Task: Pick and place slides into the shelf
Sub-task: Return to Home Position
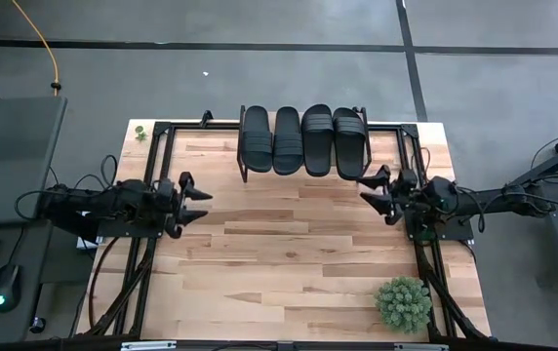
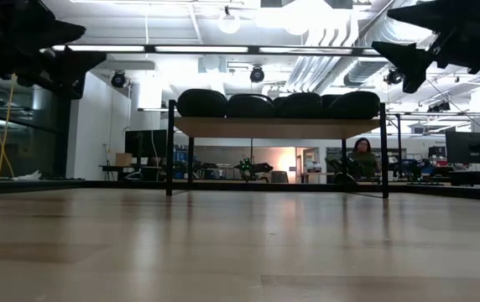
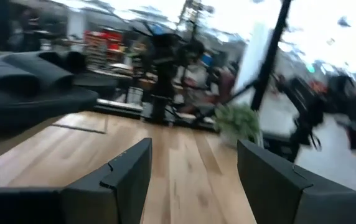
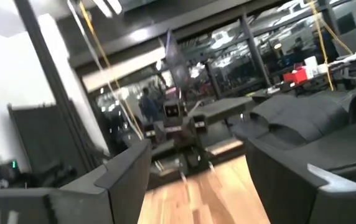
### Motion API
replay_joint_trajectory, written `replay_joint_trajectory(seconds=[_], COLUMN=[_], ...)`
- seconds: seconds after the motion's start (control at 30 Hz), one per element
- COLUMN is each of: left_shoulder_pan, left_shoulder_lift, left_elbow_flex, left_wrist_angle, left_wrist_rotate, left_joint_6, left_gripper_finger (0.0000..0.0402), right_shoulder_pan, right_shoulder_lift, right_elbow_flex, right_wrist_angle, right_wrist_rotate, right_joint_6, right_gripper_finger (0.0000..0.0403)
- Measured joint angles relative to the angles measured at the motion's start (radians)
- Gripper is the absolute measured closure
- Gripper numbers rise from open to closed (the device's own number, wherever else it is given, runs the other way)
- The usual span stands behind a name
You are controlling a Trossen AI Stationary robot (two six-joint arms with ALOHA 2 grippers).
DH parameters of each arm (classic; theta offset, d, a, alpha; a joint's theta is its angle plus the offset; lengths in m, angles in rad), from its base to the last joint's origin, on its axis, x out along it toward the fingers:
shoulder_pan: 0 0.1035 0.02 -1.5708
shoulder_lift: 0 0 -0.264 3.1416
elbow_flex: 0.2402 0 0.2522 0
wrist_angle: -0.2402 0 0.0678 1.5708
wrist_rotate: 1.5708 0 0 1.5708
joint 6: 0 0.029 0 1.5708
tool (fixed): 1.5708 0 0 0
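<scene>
Four black slides (image 1: 302, 140) lie side by side on the shelf (image 1: 298, 180) at the table's far edge; in the low view their soles (image 2: 278, 104) rest on the shelf's light wooden top (image 2: 278, 127). My left gripper (image 1: 197, 200) hovers open above the table's left side, pointing right. My right gripper (image 1: 374, 193) hovers open just right of the shelf's near right corner, pointing left. In the left wrist view my left gripper (image 3: 193, 177) holds nothing, slides (image 3: 32, 87) at the side. In the right wrist view my right gripper (image 4: 196, 180) is open too, slides (image 4: 315, 121) beside it.
A small green plant (image 1: 403, 303) stands at the table's near right corner, and a smaller one (image 1: 139, 132) at the far left corner. Black frame rails (image 1: 133, 283) run along both table sides. Bare wood (image 1: 289, 253) stretches between the arms. A person (image 2: 362, 155) sits in the room behind.
</scene>
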Motion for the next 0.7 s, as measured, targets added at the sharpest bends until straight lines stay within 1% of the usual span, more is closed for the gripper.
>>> replay_joint_trajectory(seconds=[0.1,0.2,0.37,0.5,0.7], left_shoulder_pan=[0.000,0.000,0.000,0.000,0.000], left_shoulder_lift=[0.000,0.001,0.004,0.004,0.004], left_elbow_flex=[0.000,0.000,0.000,0.000,0.000], left_wrist_angle=[-0.040,-0.081,-0.076,-0.076,-0.076], left_wrist_rotate=[0.045,0.053,0.057,0.057,0.064], left_joint_6=[0.050,0.061,0.099,0.097,0.057], left_gripper_finger=[0.0186,0.0186,0.0186,0.0186,0.0186], right_shoulder_pan=[0.000,0.000,0.000,0.000,0.000], right_shoulder_lift=[0.000,0.000,0.000,0.000,0.000], right_elbow_flex=[0.000,0.000,0.000,0.000,0.000], right_wrist_angle=[-0.040,-0.098,-0.230,-0.311,-0.377], right_wrist_rotate=[-0.031,-0.075,-0.138,-0.166,-0.168], right_joint_6=[-0.041,-0.060,-0.060,-0.067,-0.090], right_gripper_finger=[0.0150,0.0150,0.0150,0.0150,0.0150])
